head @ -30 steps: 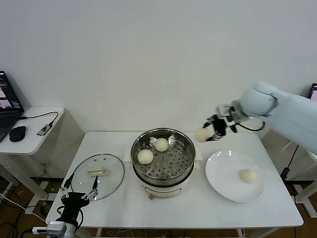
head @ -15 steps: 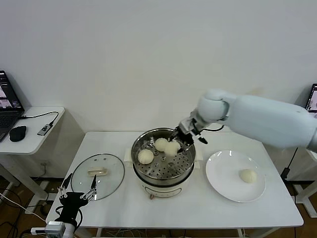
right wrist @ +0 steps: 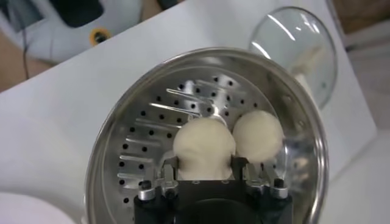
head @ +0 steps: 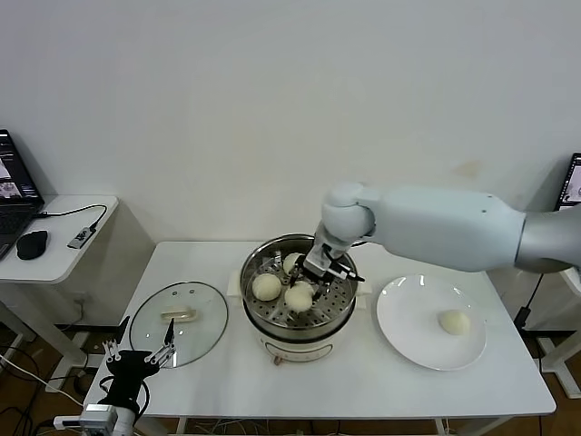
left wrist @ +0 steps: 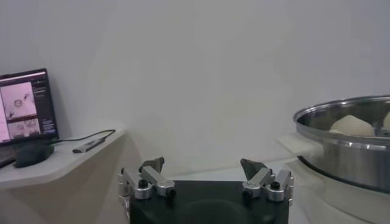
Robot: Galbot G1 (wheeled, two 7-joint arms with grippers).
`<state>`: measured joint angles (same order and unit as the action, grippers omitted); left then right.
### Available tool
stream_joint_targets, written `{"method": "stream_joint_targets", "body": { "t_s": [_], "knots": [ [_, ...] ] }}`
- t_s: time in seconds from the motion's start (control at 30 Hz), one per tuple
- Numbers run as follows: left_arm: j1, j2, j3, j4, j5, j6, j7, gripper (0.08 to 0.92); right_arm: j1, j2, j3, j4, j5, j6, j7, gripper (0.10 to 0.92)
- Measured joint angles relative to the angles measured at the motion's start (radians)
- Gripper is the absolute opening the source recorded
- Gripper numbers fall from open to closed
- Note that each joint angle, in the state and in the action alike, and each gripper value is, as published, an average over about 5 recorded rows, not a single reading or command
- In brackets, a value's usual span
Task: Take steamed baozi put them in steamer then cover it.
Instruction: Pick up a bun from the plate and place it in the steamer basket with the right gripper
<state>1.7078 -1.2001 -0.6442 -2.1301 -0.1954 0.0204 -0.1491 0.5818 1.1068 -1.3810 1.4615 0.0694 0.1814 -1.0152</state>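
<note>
The steel steamer (head: 338, 302) stands mid-table on its cream base. Two baozi lie on its perforated floor: one at the left (head: 266, 286), one at the back (head: 290, 262), partly behind my arm. My right gripper (head: 307, 283) reaches down into the basket, shut on a third baozi (head: 300, 297). In the right wrist view the fingers (right wrist: 170, 172) flank this baozi (right wrist: 204, 145), with another baozi (right wrist: 259, 137) touching it. A fourth baozi (head: 454, 322) lies on the white plate (head: 408, 318). The glass cover (head: 179, 322) lies flat left of the steamer. My left gripper (head: 138, 358) hangs open and empty above the table's front-left corner.
A side table at the far left holds a laptop (head: 14, 195), a mouse (head: 32, 244) and a cable. The left wrist view shows the steamer's rim (left wrist: 341, 115) to one side and the open left gripper (left wrist: 204, 165).
My right arm has carried the baozi from right of the steamer over its rim and down into the basket, beside the two others. The left arm has not moved.
</note>
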Motion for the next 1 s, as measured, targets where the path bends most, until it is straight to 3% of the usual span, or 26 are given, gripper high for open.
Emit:
{"method": "stream_joint_targets", "body": {
  "t_s": [0.43, 0.73, 1.0],
  "knots": [
    [0.002, -0.005, 0.001, 0.000, 0.000, -0.001, 0.000, 0.823, -0.010, 0.027, -0.025, 0.002, -0.040, 0.062, -0.007, 0.569],
    [0.001, -0.003, 0.000, -0.003, 0.000, -0.001, 0.000, 0.823, 0.002, 0.016, -0.010, 0.014, -0.031, 0.058, -0.017, 0.780],
    [-0.008, 0.001, 0.001, -0.004, -0.003, -0.001, 0.001, 0.823, 0.049, -0.041, 0.031, 0.039, 0.025, -0.036, -0.058, 0.822]
  ]
}}
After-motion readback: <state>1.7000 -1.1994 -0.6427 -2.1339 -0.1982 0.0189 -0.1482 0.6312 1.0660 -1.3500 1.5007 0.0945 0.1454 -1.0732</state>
